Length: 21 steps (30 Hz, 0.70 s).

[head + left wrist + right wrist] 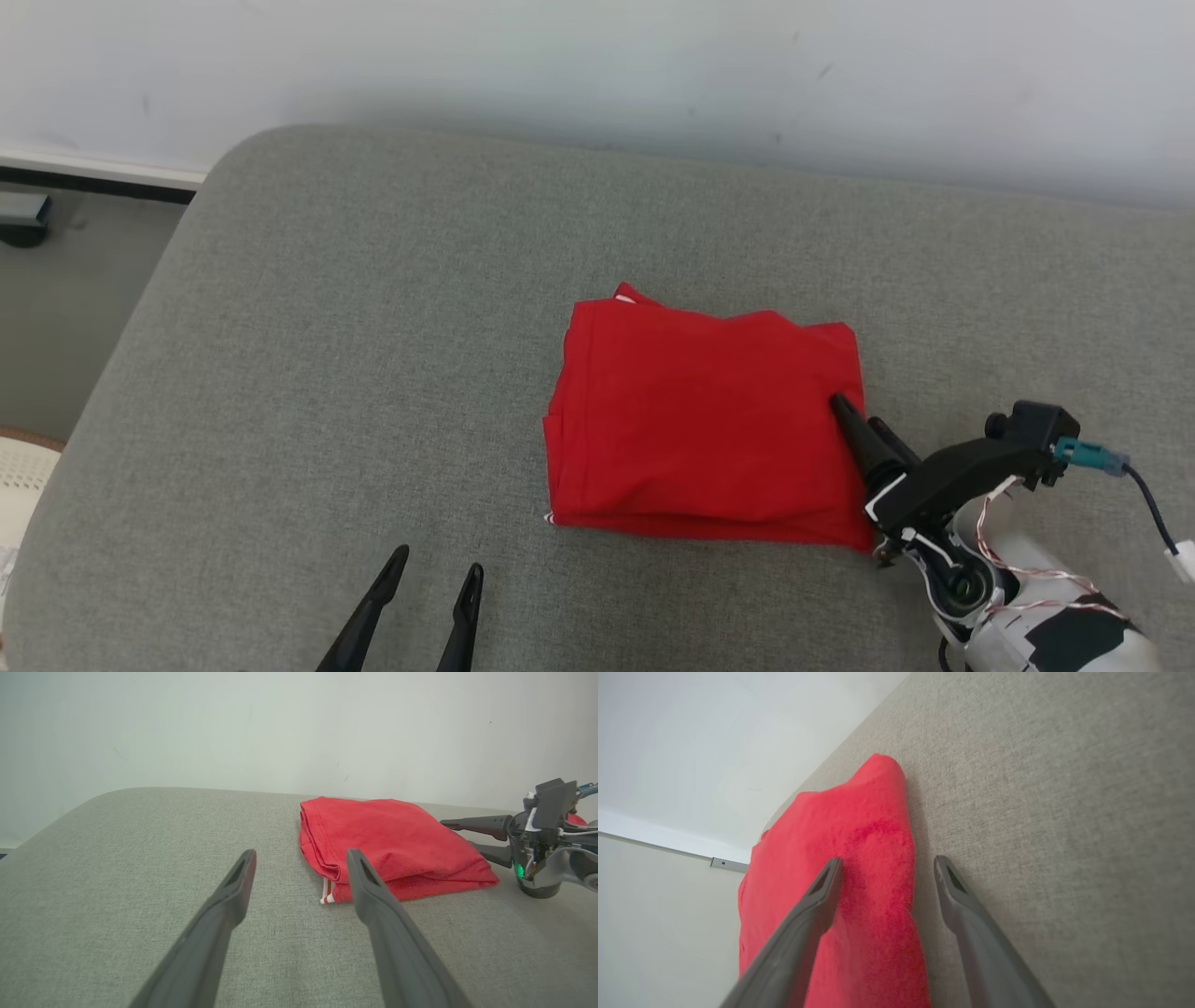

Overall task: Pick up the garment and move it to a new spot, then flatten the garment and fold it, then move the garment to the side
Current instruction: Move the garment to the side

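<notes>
A: Where's the garment [709,420]?
B: Red, folded into a rough rectangle, several layers thick. It lies flat on the grey cushion [373,308], right of centre, well clear of the wall [597,65] behind. A bit of white-and-red striped trim [328,895] pokes out at its near left corner.
A: Right gripper [854,412]?
B: At the garment's right edge, turned on its side, fingers pointing in at the cloth. Jaws wide apart. One finger is over the red fabric, the other just off the edge over bare cushion. Nothing pinched between them. Can't tell if the upper fingertip actually touches the cloth.
A: Left gripper [439,560]?
B: Low over the cushion on the robot's side, left of the garment and apart from it. Jaws spread wide too, nothing in them, just grey fabric showing between the fingers.
A: How's the fold?
B: Top layer mostly smooth with a few soft creases. Far edge is uneven, and a small flap sticks out at the far left corner.
</notes>
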{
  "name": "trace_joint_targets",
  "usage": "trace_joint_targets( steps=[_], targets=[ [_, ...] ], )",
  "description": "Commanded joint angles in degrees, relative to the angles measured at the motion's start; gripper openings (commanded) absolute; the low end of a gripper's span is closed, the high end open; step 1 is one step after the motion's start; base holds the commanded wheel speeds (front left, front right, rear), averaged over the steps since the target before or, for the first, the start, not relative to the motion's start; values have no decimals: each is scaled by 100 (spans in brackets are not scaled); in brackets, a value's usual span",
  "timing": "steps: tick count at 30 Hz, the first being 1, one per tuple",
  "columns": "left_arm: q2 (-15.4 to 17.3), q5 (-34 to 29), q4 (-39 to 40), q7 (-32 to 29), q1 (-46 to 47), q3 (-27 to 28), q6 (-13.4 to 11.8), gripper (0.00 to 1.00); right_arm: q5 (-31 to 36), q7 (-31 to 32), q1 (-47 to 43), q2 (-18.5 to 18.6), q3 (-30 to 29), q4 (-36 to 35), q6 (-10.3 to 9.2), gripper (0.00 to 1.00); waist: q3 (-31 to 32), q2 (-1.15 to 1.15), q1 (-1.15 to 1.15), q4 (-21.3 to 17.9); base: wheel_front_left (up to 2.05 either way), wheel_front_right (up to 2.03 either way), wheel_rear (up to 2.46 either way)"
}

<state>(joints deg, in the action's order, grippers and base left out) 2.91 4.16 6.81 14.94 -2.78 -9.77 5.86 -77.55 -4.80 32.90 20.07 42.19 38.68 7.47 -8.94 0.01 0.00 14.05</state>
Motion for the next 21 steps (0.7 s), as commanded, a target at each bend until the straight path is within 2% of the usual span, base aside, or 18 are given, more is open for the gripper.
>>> trace_joint_targets(
  steps=[1, 3, 4, 5, 7, 15, 21],
  targets=[
    [2, 11, 31, 26, 88, -6, -35, 100, -29, 25, 33, -1, 58, 57, 3, 100, -112, -1, 0, 62, 0, 0, 0],
    [3, 21, 40, 26, 131, -34, -39, 100, -82, 52, 133, 3, 134, 95, 4, 100, -188, -1, 0, 88, 0, 0, 0],
    [2, 26, 44, 26, 158, -47, -56, 100, -98, 53, 173, 0, 168, 110, 4, 78, -218, -1, 0, 97, 0, 0, 0],
    [2, 30, 47, 26, 185, -57, -67, 100, -111, 51, 202, -9, 211, 130, 4, 46, -251, -1, 0, 107, 0, 0, 0],
    [2, 42, 47, 26, 241, -72, -84, 100, -215, 50, 228, -55, 257, 112, 5, 0, -291, -1, 0, 122, 0, 0, 0],
    [2, 22, 53, 26, 247, -69, -144, 100, -447, -87, 81, 100, 405, -167, 2, 0, -289, -1, 0, 40, 0, 0, 0],
    [2, -9, 91, 26, 301, -62, -137, 100, -292, -311, 145, 241, 621, -445, 2, 0, -275, -1, 0, -90, 0, 0, 0]
  ],
)
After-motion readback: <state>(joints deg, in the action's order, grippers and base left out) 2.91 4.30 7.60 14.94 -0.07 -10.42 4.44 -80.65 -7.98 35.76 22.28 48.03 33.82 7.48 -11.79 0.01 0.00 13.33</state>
